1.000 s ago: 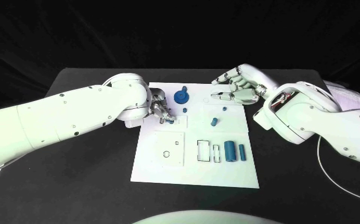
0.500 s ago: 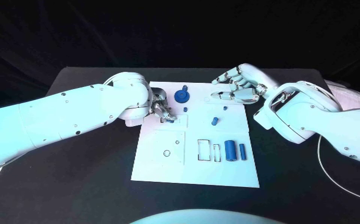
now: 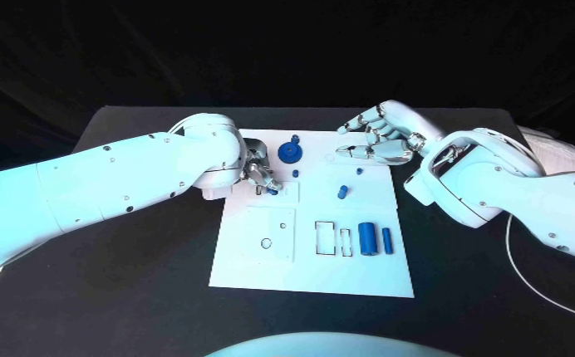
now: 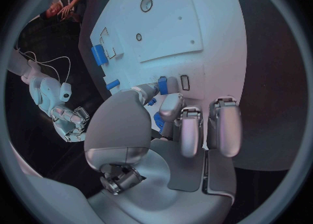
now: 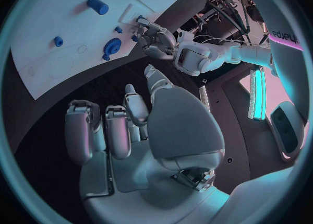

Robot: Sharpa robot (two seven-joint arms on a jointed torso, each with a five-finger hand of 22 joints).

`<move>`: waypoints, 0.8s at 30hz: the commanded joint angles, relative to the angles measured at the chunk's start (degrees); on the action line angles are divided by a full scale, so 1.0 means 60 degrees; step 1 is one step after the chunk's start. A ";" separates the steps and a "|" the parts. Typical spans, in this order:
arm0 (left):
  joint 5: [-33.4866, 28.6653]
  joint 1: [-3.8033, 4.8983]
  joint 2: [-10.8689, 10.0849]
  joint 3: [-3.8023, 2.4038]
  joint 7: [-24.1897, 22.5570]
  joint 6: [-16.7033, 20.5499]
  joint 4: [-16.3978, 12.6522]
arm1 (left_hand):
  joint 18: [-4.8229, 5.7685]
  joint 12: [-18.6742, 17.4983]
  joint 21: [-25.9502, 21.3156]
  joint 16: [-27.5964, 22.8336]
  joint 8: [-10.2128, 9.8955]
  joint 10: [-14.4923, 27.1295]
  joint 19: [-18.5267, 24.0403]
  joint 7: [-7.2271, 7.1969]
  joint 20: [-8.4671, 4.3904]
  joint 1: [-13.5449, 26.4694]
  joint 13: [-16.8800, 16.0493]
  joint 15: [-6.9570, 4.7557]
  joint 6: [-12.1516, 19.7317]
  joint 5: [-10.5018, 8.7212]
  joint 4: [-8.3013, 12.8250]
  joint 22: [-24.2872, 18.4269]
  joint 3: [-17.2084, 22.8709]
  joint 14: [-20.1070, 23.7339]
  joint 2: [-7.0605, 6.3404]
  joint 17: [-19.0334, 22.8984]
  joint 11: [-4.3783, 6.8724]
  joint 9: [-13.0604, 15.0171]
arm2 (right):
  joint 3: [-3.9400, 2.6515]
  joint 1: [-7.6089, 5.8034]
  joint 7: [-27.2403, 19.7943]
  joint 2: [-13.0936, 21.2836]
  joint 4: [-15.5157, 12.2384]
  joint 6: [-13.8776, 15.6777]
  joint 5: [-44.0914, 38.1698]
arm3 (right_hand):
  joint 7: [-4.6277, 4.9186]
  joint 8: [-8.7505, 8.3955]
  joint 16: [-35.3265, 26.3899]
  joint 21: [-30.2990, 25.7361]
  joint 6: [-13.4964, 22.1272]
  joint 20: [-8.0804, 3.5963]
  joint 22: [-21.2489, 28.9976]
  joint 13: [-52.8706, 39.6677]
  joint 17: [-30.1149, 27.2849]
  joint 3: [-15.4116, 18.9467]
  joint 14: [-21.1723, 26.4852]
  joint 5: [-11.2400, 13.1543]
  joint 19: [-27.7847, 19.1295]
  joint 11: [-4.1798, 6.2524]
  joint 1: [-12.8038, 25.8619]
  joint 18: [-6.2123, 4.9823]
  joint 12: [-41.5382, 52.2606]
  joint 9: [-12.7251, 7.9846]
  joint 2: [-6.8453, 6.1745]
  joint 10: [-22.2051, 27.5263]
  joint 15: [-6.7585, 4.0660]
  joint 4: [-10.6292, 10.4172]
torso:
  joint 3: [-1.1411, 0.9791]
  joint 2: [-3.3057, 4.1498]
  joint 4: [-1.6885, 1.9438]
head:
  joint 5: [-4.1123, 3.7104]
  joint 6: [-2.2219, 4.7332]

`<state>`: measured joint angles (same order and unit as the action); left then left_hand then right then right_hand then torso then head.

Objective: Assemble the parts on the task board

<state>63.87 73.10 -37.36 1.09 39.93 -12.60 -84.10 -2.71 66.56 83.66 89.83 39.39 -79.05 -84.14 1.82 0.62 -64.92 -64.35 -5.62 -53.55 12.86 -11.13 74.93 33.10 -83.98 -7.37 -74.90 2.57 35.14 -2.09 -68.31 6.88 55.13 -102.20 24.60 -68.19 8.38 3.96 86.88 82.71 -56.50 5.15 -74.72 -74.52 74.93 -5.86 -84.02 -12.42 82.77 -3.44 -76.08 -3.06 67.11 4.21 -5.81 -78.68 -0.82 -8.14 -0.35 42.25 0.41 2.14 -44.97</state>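
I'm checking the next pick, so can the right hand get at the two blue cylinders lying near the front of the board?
Probably yes. The right hand hovers empty at the task board's far right edge, and the blue cylinders lie uncovered near the front, with only two small blue parts between. The left hand works at the opposite side.

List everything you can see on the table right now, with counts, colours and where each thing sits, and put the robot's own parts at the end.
Table: one, black, under everything.
Task board: one, white, middle of the table.
Gear-shaped part: one, blue, far end of the board, between the two hands.
Large cylinder: one, blue, lying at the board's near right.
Slim cylinder: one, blue, lying just right of the large cylinder.
Short peg: one, blue, middle of the board's right half.
Small pieces: several, blue, near the gear; too small to tell apart.
Left hand: silver, over the board's left edge, pinches a small blue part.
Right hand: silver, at the board's far right corner, holds nothing.
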 commanded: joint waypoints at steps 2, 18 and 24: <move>-0.0064 -0.0038 0.0125 0.0069 0.0614 -0.0333 0.0136 | 0.0140 0.0057 0.0002 0.0029 0.0014 -0.0067 -0.0457 -0.0095 0.0035 0.0310 -0.0025 0.0018 -0.0155 -0.0021 0.0736 0.1401 0.0570 -0.1004 0.0088 -0.2516 0.0003 -0.0019 | 0.0000 0.0009 -0.0017 -0.0010 -0.0009 -0.0127 -0.0026 | -0.0019 0.0038 -0.0044 -0.0037 -0.0067 -0.0004 0.0012 0.0006 0.1446 0.0052 -0.0748 -0.0060 -0.0079 0.0029 0.0086 -0.0035 0.0006 0.0012 0.0009 0.0005 -0.0023 -0.0032 | -0.0001 0.0003 -0.0004 | 0.0003 -0.0012; -0.0079 -0.0041 0.0244 0.0100 0.0623 -0.0488 0.0312 | 0.0162 0.0157 0.0065 0.0029 -0.0054 -0.0150 -0.0502 -0.0168 -0.0005 0.0906 -0.0139 -0.0029 -0.0383 -0.0011 0.0435 0.1497 -0.0197 -0.1004 0.0279 -0.2516 0.0061 -0.0064 | 0.0000 0.0009 -0.0028 -0.0002 -0.0014 -0.0133 -0.0003 | -0.0019 0.0035 -0.0051 -0.0046 -0.0067 -0.0006 0.0029 0.0022 0.1436 0.0070 -0.0746 -0.0064 -0.0086 0.0029 0.0108 -0.0038 -0.0015 0.0011 0.0008 0.0016 -0.0024 -0.0052 | 0.0002 -0.0005 0.0009 | -0.0009 -0.0031; -0.0072 -0.0041 0.0248 0.0100 0.0629 -0.0517 0.0329 | 0.0175 0.0182 0.0106 0.0029 -0.0066 -0.0183 -0.0525 -0.0185 -0.0012 0.1066 -0.0165 -0.0039 -0.0452 -0.0017 0.0345 0.1547 -0.0422 -0.1004 0.0287 -0.2516 0.0075 -0.0073 | 0.0000 0.0009 -0.0039 -0.0006 -0.0007 -0.0135 0.0012 | -0.0020 0.0034 -0.0053 -0.0057 -0.0067 -0.0006 0.0049 0.0029 0.1433 0.0079 -0.0746 -0.0066 -0.0096 0.0028 0.0117 -0.0042 -0.0024 0.0011 0.0007 0.0021 -0.0025 -0.0061 | 0.0005 -0.0007 0.0003 | 0.0007 -0.0033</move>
<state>63.66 73.20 -35.94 1.39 39.81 -13.67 -82.28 -2.70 67.38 84.10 89.83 39.09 -79.77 -84.14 0.67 0.62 -58.95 -65.28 -5.62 -55.90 12.87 -9.09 74.92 30.85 -83.97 -5.54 -74.94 3.10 34.78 -2.09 -68.31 6.88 55.13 -102.22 24.43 -68.06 8.38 3.96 86.88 82.72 -56.50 4.93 -74.47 -74.42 74.92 -5.62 -84.02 -12.42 82.55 -3.44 -76.08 -3.06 67.11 4.20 -5.81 -78.68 -0.82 -8.39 -0.31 42.23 0.43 2.08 -45.15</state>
